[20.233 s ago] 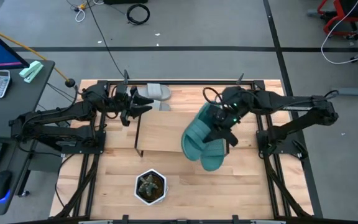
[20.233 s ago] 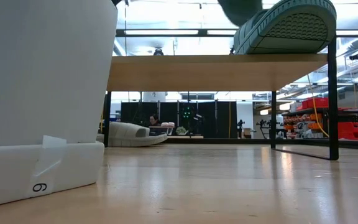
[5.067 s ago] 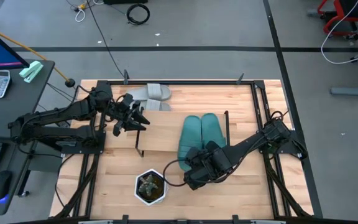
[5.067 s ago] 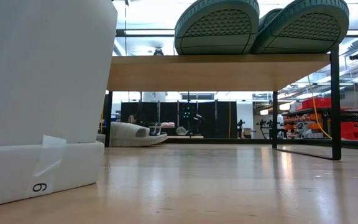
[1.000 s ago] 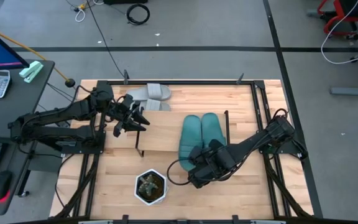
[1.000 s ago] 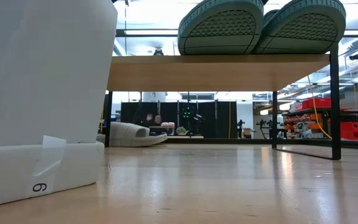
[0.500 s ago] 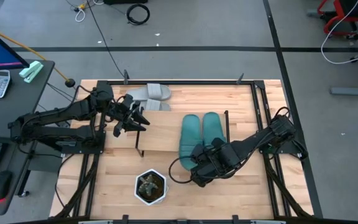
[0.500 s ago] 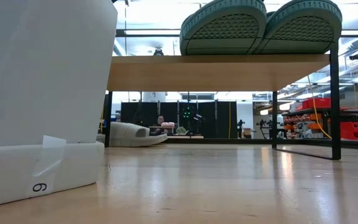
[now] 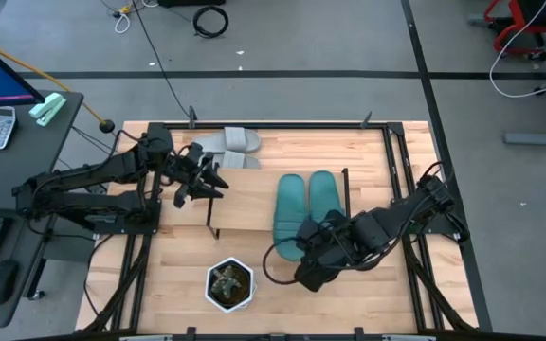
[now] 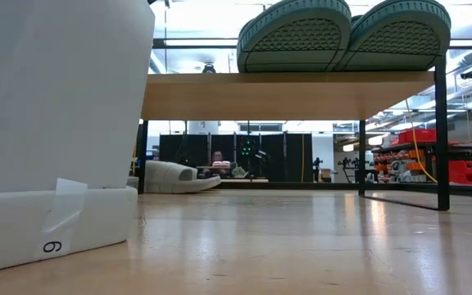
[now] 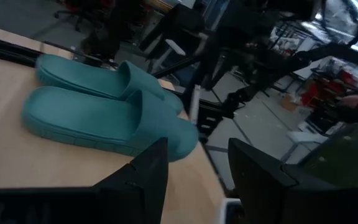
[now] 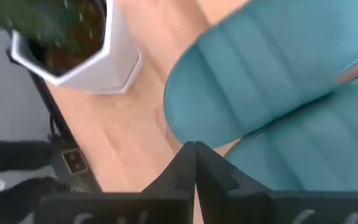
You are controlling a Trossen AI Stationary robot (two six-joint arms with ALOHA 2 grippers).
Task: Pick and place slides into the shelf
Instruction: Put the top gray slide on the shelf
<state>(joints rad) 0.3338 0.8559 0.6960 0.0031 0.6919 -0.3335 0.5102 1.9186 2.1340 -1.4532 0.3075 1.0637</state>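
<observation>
While the large wooden tabletop (image 9: 368, 294) fills most of the high view, the shelf (image 9: 245, 204) stands on its middle, a light board on thin black legs, seen from table height as a plank (image 10: 285, 94) held up by a black leg at its right end. Both arms are next in bulk: the left arm (image 9: 83, 180) reaches in from the table's left edge, and the right arm (image 9: 396, 223) stretches from the right edge toward the shelf's near side. On the right part of the shelf the teal slides (image 9: 303, 210) lie side by side, touching (their patterned soles (image 10: 342, 37) jut over the near edge in the low view). The grey slides (image 9: 227, 142) rest on the tabletop behind the shelf's left end, well apart from the teal pair. A white hexagonal planter (image 9: 228, 284) sits on the tabletop in front of the shelf. The right gripper (image 9: 311, 270) hovers just beside the near ends of the teal slides, its fingers (image 12: 194, 165) pressed together with nothing between them. The left gripper (image 9: 207, 180) hangs over the shelf's left end, fingers (image 11: 145, 180) spread apart and empty.
</observation>
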